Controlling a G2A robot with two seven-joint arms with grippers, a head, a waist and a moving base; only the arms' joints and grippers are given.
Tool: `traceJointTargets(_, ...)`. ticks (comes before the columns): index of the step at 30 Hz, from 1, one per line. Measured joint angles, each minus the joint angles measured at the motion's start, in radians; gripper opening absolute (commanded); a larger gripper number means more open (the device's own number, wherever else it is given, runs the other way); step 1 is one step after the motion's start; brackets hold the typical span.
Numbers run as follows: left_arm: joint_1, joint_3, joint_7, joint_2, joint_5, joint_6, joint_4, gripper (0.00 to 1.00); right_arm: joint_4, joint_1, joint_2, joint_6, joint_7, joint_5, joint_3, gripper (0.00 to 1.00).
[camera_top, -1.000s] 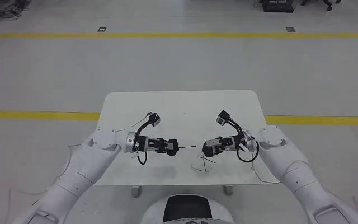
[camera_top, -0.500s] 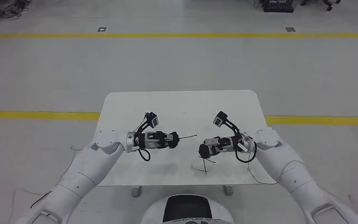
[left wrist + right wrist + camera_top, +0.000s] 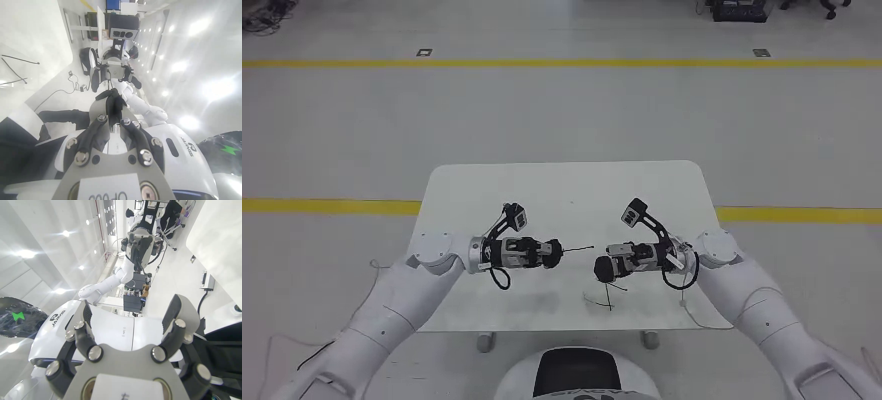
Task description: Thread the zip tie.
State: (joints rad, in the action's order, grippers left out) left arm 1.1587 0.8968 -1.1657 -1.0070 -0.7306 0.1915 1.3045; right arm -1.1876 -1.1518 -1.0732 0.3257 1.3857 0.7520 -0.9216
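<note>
My left gripper hovers over the white table, shut on a thin black zip tie whose free end sticks out toward the other arm. In the left wrist view the fingertips are pinched on the black strap. My right gripper faces it from a short gap away, a little nearer the robot. Its jaws stand wide apart with nothing between them. The right wrist view looks across at the left gripper.
Loose black zip ties lie crossed on the table just below the right gripper, near the front edge; they also show in the left wrist view. The far half of the table is bare.
The left gripper has carried the zip tie a little farther from the robot. The right gripper has drifted toward the left one, narrowing the gap.
</note>
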Motion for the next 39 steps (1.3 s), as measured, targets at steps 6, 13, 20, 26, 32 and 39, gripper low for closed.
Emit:
traceJointTargets(6, 0.011, 0.003, -0.061, -0.001, -0.077, -0.034, -0.011, 0.00, -0.010, -0.021, 0.003, -0.005, 0.002, 0.025, -0.025, 1.00)
traceJointTargets(13, 0.010, 0.000, -0.121, 0.000, -0.096, -0.046, -0.013, 0.00, -0.016, -0.027, 0.007, 0.007, 0.004, 0.018, -0.032, 0.64)
traceJointTargets(20, 0.012, -0.013, -0.115, -0.002, -0.080, -0.052, -0.002, 0.00, -0.016, -0.024, 0.010, 0.011, 0.004, 0.009, -0.022, 0.44)
traceJointTargets(26, 0.002, -0.026, -0.112, -0.007, -0.080, -0.059, -0.009, 0.00, 0.003, -0.014, 0.008, 0.014, 0.004, 0.004, -0.012, 0.38)
traceJointTargets(32, -0.008, -0.032, -0.113, -0.011, -0.084, -0.060, -0.026, 0.00, 0.020, -0.004, 0.002, 0.014, 0.004, 0.000, -0.007, 0.26)
traceJointTargets(39, -0.018, -0.037, -0.111, -0.014, -0.085, -0.063, -0.038, 0.00, 0.031, 0.003, -0.003, 0.014, 0.004, -0.002, -0.005, 0.20)
